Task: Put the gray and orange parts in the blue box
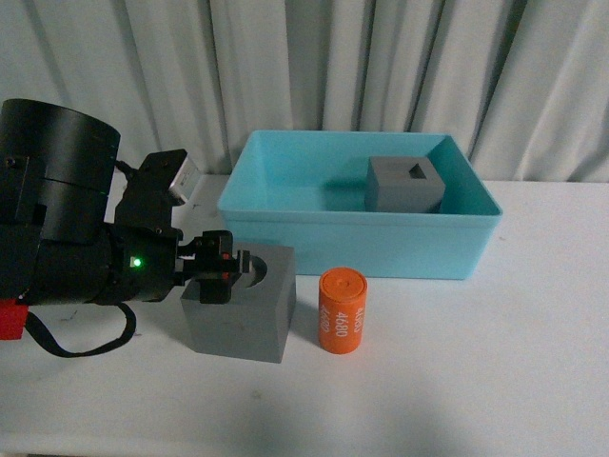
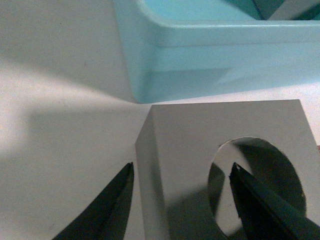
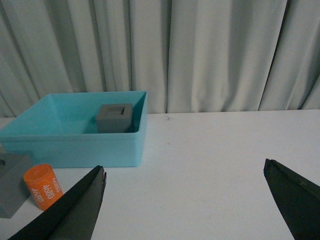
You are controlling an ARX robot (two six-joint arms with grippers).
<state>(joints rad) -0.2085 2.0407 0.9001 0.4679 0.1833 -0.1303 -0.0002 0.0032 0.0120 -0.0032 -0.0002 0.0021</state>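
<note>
Progress: approx. 1 of 3 parts done. The gray cube w/ rect. recess [image 1: 404,184] sits inside the blue box [image 1: 381,249], upper centre of the front view, toward the box's right rear.

Left to do, 2 parts, both on the tabletop [image 1: 495,367] outside the box:
- The gray cube w/ round recess [image 1: 238,307] is lower centre-left, just in front of the box's left front corner.
- The orange cylinder [image 1: 343,310], marked 4680, stands upright just right of that cube, near the box's front wall but apart from it.

Looks like the round-recess cube is the one in hand. The left pincer [image 2: 181,172] comes in from the left of the frame and straddles one cube wall: one finger [image 2: 107,215] is outside the side face, the other [image 2: 270,215] is down in the round recess. It's spread, and as far as I can tell not clamped yet, w/ a sliver of gap showing on the recess side. The cube rests on the tabletop, not lifted.

The right pincer [image 3: 185,200] is spread wide and holds nothing. It's out of the front view. Its own cam looks across at the box, cylinder and cube from well off.

Count:
- gray cubes: 2 (1 in the box, 1 out)
- orange cyl.: 1
- blue box: 1
- pincers: 2
</note>
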